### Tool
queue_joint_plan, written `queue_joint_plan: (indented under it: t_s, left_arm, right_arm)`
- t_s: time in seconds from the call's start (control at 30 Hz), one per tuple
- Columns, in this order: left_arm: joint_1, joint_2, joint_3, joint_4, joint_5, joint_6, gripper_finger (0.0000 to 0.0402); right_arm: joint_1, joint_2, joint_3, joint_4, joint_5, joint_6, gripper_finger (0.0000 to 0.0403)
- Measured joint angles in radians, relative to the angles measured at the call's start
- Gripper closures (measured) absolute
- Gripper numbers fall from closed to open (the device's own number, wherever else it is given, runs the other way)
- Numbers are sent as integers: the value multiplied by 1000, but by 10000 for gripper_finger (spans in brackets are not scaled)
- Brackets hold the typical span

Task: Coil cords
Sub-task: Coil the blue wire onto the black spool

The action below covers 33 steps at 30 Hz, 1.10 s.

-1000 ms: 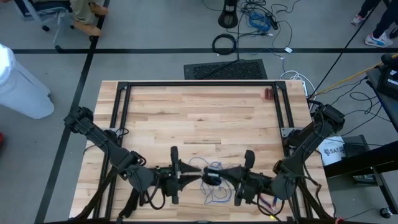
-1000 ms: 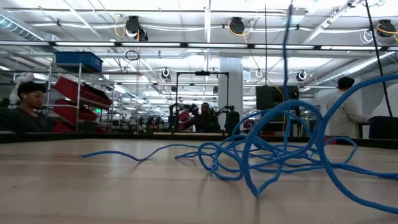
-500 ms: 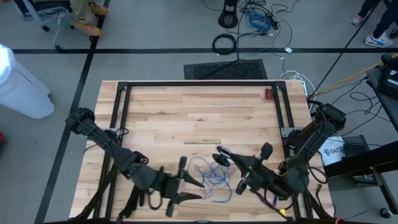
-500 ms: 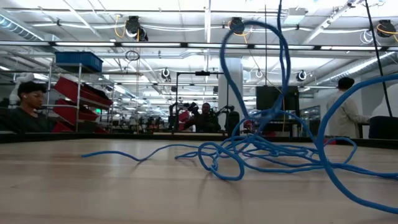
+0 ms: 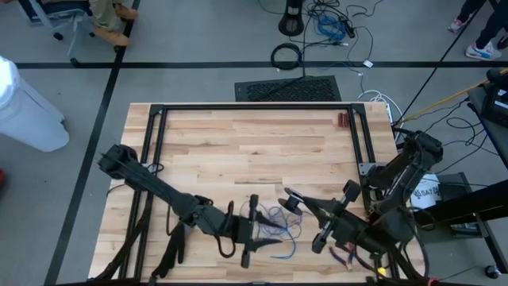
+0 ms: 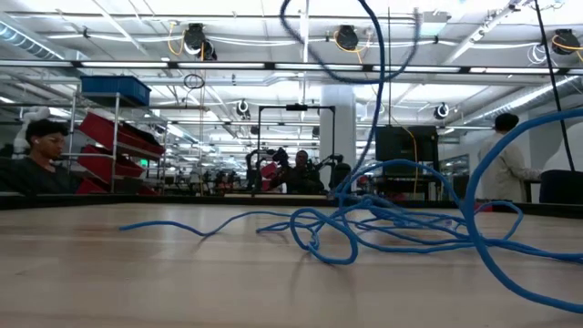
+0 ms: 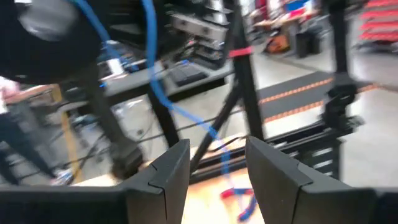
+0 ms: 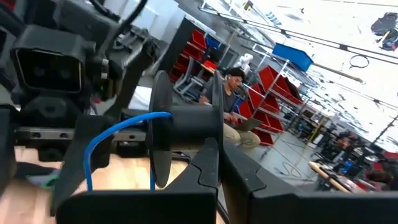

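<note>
Most of the blue cord (image 5: pixel 274 226) is a loose tangle near the desk (image 5: pixel 254 147) front edge, one strand running up to a dark spool (image 8: pixel 180 134). The right gripper (image 8: pixel 214 165) has its fingers clamped shut on that spool. The left gripper (image 7: pixel 217 168) hangs beside the tangle, fingers apart, empty. My tip: let the left guide the strand with light tension so it doesn't snag.
</note>
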State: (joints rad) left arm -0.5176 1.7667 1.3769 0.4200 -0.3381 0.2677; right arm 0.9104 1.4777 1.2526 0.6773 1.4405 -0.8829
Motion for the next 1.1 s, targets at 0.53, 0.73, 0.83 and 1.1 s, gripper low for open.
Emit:
queue_joint_plan:
  t_s: [0.53, 0.73, 0.83, 1.1]
  left_arm:
    - [32, 143, 0, 135, 61, 0, 121]
    - [39, 145, 0, 127, 94, -26, 95]
    - [48, 145, 0, 114, 94, -94, 94]
    - [60, 145, 0, 96, 109, -158, 94]
  right_arm:
    - [45, -15, 0, -1, -2, 3, 403]
    - [45, -18, 0, -1, -2, 0, 403]
    - [45, -18, 0, -1, -2, 1, 403]
    - [45, -18, 0, -1, -2, 6, 403]
